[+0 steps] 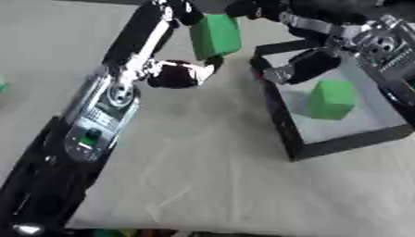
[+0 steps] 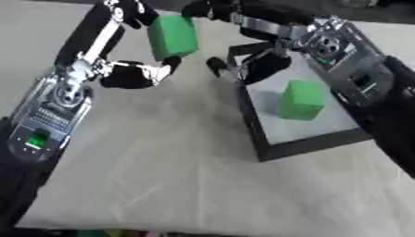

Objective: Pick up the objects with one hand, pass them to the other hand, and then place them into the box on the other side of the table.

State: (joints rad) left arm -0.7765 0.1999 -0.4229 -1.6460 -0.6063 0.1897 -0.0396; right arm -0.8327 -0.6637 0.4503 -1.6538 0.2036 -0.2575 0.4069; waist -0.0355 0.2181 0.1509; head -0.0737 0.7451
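My left hand (image 1: 166,69) is raised over the far middle of the table and is shut on a green block (image 1: 215,36), with fingers over the block's top and the thumb under its lower edge. From the upper right my right hand (image 2: 263,32) reaches in just right of that block. Its dark fingers (image 2: 267,65) are spread wide open towards the block and hold nothing I can see. The black-walled box (image 1: 279,115) lies on the right. A second green block (image 1: 330,99) stands on its grey floor.
A beige cloth (image 1: 210,176) covers the table, and its front edge runs along the bottom of both views. A small green thing (image 1: 3,85) shows at the left edge. My left forearm (image 1: 97,120) crosses the left side.
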